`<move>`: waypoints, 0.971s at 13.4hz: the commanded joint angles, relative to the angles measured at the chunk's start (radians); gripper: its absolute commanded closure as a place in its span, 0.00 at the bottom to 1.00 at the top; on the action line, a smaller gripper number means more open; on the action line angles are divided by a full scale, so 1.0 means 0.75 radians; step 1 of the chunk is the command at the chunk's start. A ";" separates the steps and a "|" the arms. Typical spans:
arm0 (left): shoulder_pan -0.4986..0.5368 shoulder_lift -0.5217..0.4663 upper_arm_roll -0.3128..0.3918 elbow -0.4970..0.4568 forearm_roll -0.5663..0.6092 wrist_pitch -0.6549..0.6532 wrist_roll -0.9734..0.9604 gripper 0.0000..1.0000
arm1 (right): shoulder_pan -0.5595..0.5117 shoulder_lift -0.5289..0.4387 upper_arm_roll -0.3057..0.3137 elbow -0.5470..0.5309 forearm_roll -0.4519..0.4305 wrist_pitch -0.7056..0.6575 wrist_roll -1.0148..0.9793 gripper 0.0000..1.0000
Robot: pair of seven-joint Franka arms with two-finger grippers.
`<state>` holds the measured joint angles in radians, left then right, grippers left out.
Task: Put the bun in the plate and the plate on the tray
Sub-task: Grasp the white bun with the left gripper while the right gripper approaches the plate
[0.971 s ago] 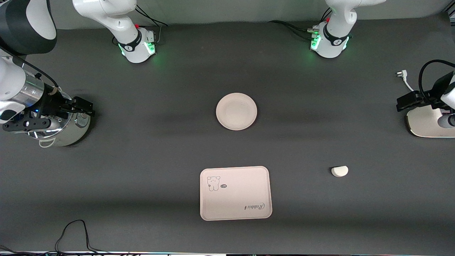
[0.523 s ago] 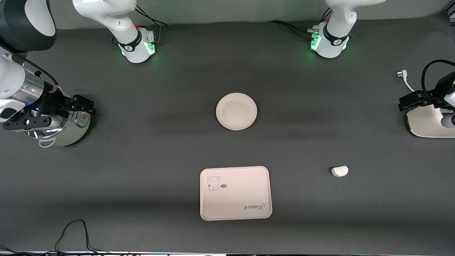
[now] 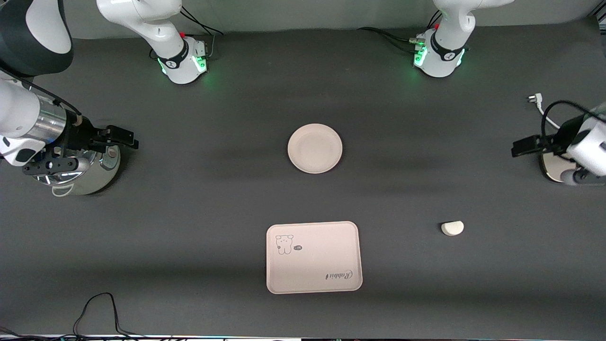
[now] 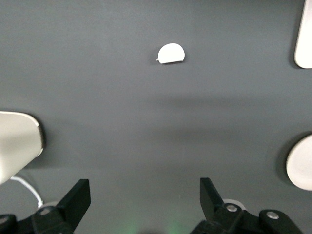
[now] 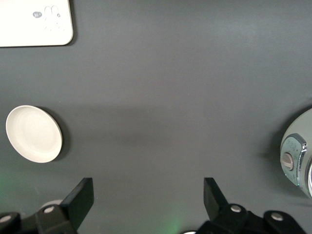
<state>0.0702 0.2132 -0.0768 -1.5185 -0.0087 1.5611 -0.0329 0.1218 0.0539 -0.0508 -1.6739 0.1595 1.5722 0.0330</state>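
Note:
The round cream plate [image 3: 315,148] lies at the table's middle. The rectangular tray [image 3: 314,257] with the animal print lies nearer the front camera than the plate. The small white bun [image 3: 452,228] lies on the cloth toward the left arm's end, beside the tray. My left gripper [image 3: 523,146] is open and empty, up in the air at the left arm's end; its wrist view shows the bun [image 4: 171,53], a tray corner [image 4: 304,34] and the plate's edge [image 4: 302,170] between open fingers [image 4: 144,187]. My right gripper [image 3: 118,137] is open and empty [image 5: 146,187] over a cream pot; its view shows the plate [image 5: 33,133] and tray [image 5: 34,22].
A cream pot [image 3: 90,177] stands at the right arm's end, also in the right wrist view [image 5: 300,161]. A white rounded device [image 3: 554,166] with a plug lead [image 3: 537,102] sits at the left arm's end. A black cable [image 3: 94,308] loops by the front edge.
Both grippers have moved in toward the table's middle, the right one more than the left. Plate, tray and bun have not moved.

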 commanded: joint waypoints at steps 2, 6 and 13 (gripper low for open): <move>-0.014 0.155 0.000 -0.080 -0.011 0.219 0.021 0.00 | 0.148 0.004 0.008 0.017 0.116 0.002 0.023 0.00; -0.038 0.339 -0.004 -0.074 -0.003 0.450 0.030 0.00 | 0.306 0.028 0.008 0.019 0.106 0.041 0.216 0.00; -0.049 0.603 -0.004 -0.019 -0.027 0.725 0.019 0.00 | 0.463 0.094 0.027 -0.006 0.203 0.149 0.201 0.00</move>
<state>0.0451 0.6241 -0.0862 -1.5752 -0.0105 2.0878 -0.0254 0.4032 0.1141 -0.0273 -1.6750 0.2897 1.6376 0.1853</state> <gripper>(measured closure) 0.000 0.000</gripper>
